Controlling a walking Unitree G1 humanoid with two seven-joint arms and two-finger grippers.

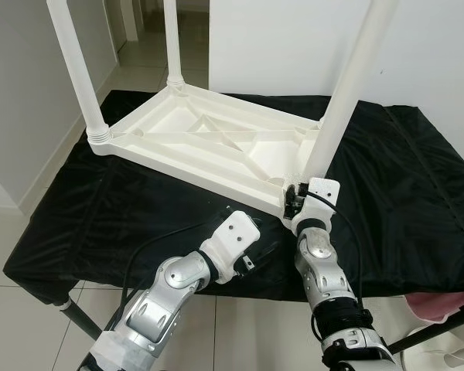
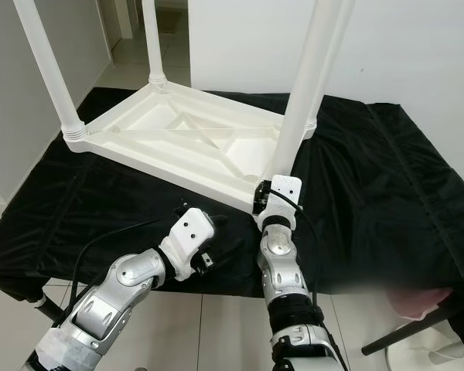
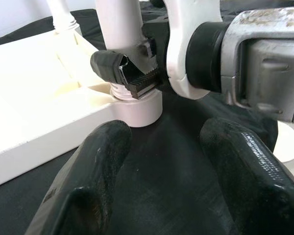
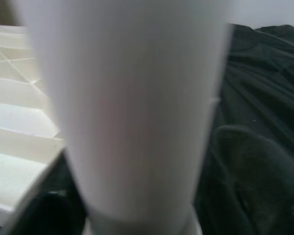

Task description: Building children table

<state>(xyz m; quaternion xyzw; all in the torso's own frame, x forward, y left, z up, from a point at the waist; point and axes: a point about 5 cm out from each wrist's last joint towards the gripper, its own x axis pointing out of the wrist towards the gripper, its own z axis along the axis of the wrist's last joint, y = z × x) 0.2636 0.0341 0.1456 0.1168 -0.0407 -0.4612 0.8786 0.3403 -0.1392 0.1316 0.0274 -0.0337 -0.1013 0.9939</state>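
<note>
Left wrist view: right tool (image 3: 130,78) pinching table leg (image 3: 118,29), left tool (image 3: 161,171) spread over black cloth (image 3: 166,147)

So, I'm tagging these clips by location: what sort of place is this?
Probably a room in a home: pale tiled floor, plain white walls, and a black-draped work table bearing the upturned white plastic table.

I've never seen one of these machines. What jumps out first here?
A white plastic table lies upside down on a black cloth, its legs pointing up. The right claw grips the base of the near right leg at the table's corner, while the left claw waits open just beside it, over the cloth.
</note>
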